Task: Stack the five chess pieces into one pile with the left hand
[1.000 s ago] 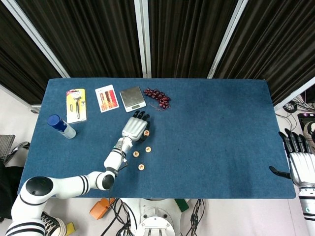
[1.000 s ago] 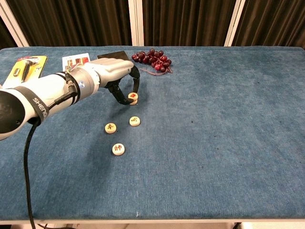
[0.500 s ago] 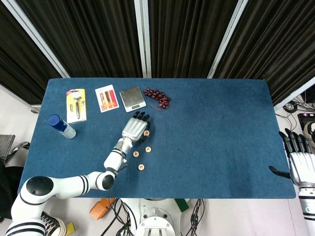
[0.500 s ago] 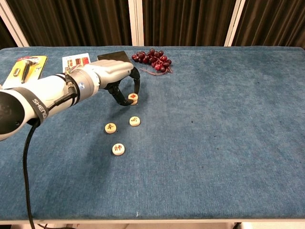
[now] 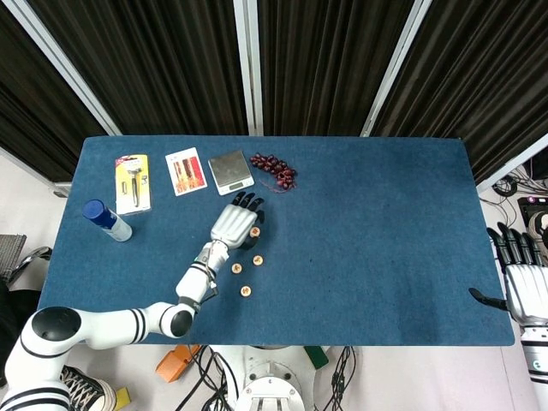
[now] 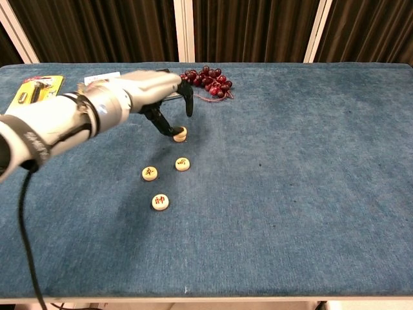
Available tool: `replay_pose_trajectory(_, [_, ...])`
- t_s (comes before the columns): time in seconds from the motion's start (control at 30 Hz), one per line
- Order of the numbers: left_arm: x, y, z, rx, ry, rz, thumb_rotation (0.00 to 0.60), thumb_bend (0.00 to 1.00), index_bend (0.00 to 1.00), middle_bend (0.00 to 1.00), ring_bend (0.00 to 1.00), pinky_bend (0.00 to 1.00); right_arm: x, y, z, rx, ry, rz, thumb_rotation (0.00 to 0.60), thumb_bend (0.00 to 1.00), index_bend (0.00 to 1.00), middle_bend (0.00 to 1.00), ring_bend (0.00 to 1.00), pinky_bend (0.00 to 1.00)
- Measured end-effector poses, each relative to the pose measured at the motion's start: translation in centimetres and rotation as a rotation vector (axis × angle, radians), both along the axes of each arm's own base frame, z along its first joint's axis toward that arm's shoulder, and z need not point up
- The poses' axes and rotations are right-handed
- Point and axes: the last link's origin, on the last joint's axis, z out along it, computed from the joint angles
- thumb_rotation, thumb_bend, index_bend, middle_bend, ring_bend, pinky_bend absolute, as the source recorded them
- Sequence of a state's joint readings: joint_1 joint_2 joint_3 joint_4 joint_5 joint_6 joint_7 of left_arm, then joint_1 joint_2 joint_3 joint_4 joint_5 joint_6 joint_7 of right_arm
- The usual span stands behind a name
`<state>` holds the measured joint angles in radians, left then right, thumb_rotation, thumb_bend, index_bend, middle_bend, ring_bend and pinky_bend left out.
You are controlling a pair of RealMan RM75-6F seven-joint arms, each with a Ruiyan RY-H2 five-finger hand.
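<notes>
A short stack of round wooden chess pieces [image 6: 180, 134] stands on the blue table [image 6: 310, 194], and from above it shows as one disc [image 5: 254, 231]. Three single pieces lie nearer me: one [image 6: 182, 164], one [image 6: 150, 173] and one [image 6: 160, 202]. My left hand [image 6: 151, 93] hovers over and left of the stack with its fingers spread and nothing in them. Its thumb [image 6: 162, 124] reaches down close to the stack's left side. In the head view the left hand [image 5: 235, 223] partly covers the stack. My right hand [image 5: 522, 287] is held up open at the table's right edge.
A bunch of dark grapes [image 6: 206, 81] lies just behind the stack. Along the back left are a small scale [image 5: 230, 170], a card [image 5: 186, 171] and a yellow tool package [image 5: 132, 182]. A blue bottle [image 5: 107, 220] lies at the far left.
My left hand has lifted off the stack and its fingers have opened upward. The stack and the three loose pieces have not moved.
</notes>
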<state>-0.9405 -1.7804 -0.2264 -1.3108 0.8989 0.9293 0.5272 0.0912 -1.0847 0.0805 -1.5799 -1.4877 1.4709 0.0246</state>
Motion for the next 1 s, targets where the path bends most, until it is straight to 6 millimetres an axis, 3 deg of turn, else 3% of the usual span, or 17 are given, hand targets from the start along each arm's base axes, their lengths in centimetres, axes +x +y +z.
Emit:
replay_pose_trajectory(0.13, [-0.8,-1.7,2.2,0.013,-0.026,-0.041,0.600,0.30,0.38,0.10,0.00,0.00,0.1,-0.1,0.0,-0.001,0.000,0.010,0.600,0.06,0.00,0.02,0.00,0.05])
replay_pose_trajectory(0.3, [-2.8,-4.9,3.6,-0.012,-0.009,-0.072,0.600,0.23,0.38,0.10,0.00,0.00,0.4,-0.3,-0.3,0.008,0.000,0.025,0.600,0.06,0.00,0.02,0.00,0.05])
replay_pose_trajectory(0.53, [-3.9,-7.3,2.4,-0.055,0.008,-0.072,0.600,0.22,0.39,0.09,0.00,0.00,0.8,-0.4,-0.2,0.008,0.006,0.034,0.600,0.06,0.00,0.02,0.00,0.05])
replay_pose_trajectory(1.0, [-5.3,-7.7,0.1,-0.066,0.053,-0.056,0.600,0.30,0.42,0.09,0.00,0.00,0.9,-0.3,-0.3,0.012,0.007,0.031,0.600,0.06,0.00,0.02,0.00,0.05])
